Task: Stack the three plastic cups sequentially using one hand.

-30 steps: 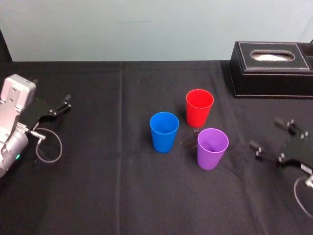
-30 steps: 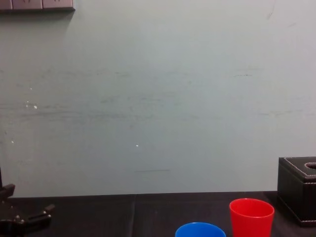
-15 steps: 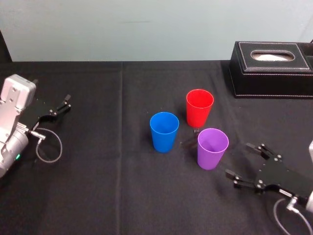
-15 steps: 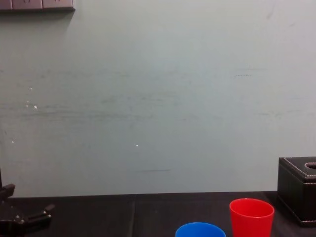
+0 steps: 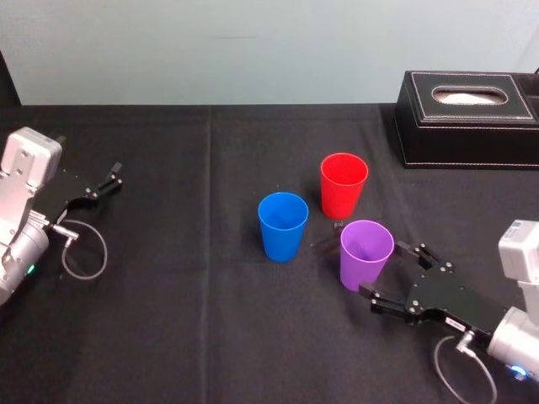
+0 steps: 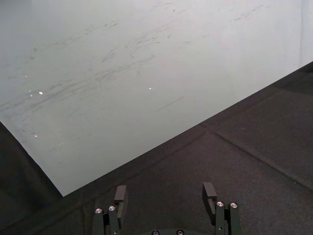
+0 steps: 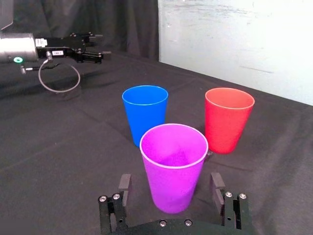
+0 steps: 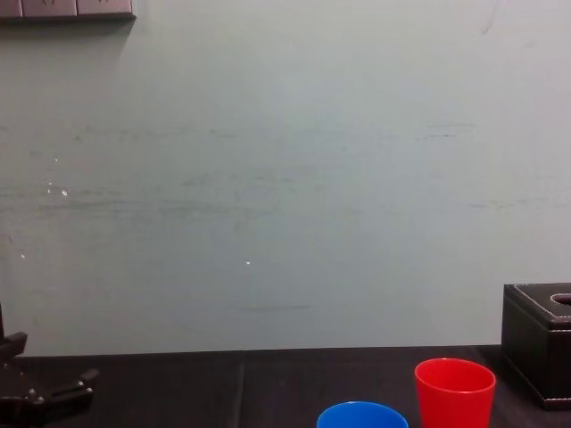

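The right end effector (image 5: 384, 268) sat low over the black-clothed worktop (image 5: 168, 320), on the robot's right and toward the near edge, w/ its thin black fingers (image 7: 216, 182) spread wide open. The purple cup (image 5: 365, 252) stood upright btwn those fingers: in the right wrist view one finger flanked each side of the cup's lower half, w/ a gap showing on both sides, so the cup was prob. not yet touched, though the head view left that hard to judge. Nothing was gripped.

All 3 cups stood upright & mouth-up near the worktop's middle, none nested in another. The red cup (image 5: 344, 185) was farthest back, just behind the purple one. The blue cup (image 5: 282, 227) stood to their left, near both but apart from each. In the chest view only the rims & upper parts of the red and blue cups cleared the lower edge.

The left end effector (image 6: 165, 192) lay parked at the far left of the worktop, fingers open, holding nothing, well apart from the cups. A black stitched tissue box (image 5: 467, 118) sat at the back right corner, beside the pale wall
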### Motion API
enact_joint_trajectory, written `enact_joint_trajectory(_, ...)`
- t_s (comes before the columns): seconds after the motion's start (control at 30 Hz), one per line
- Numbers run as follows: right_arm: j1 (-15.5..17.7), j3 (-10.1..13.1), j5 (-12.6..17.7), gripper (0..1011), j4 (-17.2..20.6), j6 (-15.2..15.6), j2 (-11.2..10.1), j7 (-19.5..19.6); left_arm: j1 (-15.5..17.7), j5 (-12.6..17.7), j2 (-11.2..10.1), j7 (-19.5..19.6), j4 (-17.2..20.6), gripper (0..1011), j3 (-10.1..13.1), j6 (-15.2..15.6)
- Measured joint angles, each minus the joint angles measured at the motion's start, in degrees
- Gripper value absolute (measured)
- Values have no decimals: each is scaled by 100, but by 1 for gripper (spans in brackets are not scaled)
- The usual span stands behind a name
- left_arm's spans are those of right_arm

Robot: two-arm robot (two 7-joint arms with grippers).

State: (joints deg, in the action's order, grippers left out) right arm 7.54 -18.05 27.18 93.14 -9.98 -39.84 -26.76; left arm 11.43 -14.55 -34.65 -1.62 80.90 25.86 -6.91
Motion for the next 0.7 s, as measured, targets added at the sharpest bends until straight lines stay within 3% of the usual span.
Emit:
enact_joint_trajectory(0.3, -279, -30, -134, 1004, -298, -19, 411, -34, 0, 1, 0, 0, 0, 1005, 0, 0)
enact_joint_trajectory(0.7, -566, -40, -359, 1004, -594, -83, 772, -81, 0, 0, 0, 0, 0, 1005, 0, 0)
